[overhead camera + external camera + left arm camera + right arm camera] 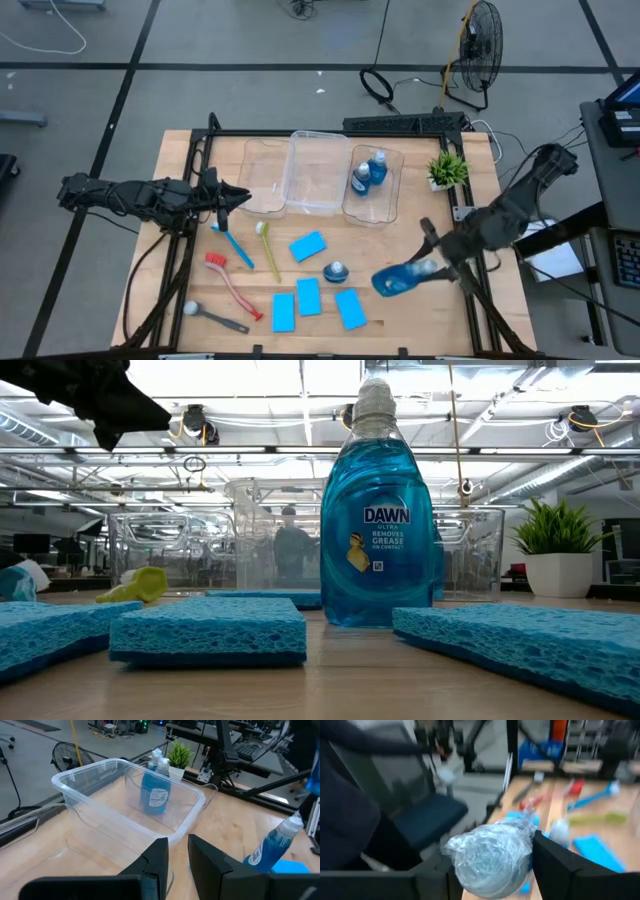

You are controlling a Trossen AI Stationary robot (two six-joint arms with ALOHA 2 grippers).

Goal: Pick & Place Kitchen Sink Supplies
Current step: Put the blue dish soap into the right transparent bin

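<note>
The right gripper (432, 266) is clamped on a blue-liquid bottle (398, 279) and carries it lying nearly flat, body toward the sponges and cap end toward the wrist, long axis running across the table. Only the right wrist view shows the grasp close up — the rounded bottle (492, 857) fills the space between the dark fingers (565, 865), its surface pale and glossy there. It hangs above the table, off to the right of the standing bottle (335, 271), which serves as landmark here.

The low view shows that standing bottle (378, 520) as upright, clear plastic with a pale ribbed cap and a printed label. Around it lie four flat, porous blue sponges (308, 245), rectangular — one behind it, three in front. To its left lie four long-handled brushes: the yellow-green brush (268, 250), the blue brush (232, 245), the red brush (230, 282) and the grey-black brush (214, 317).

Behind the landmark stand three clear plastic bins; the right bin (392, 196) holds two more bottles (369, 174), which the left wrist view shows upright.

The left gripper (238, 196) hovers by the left bin, fingers (156, 861) parted, holding nothing.
</note>
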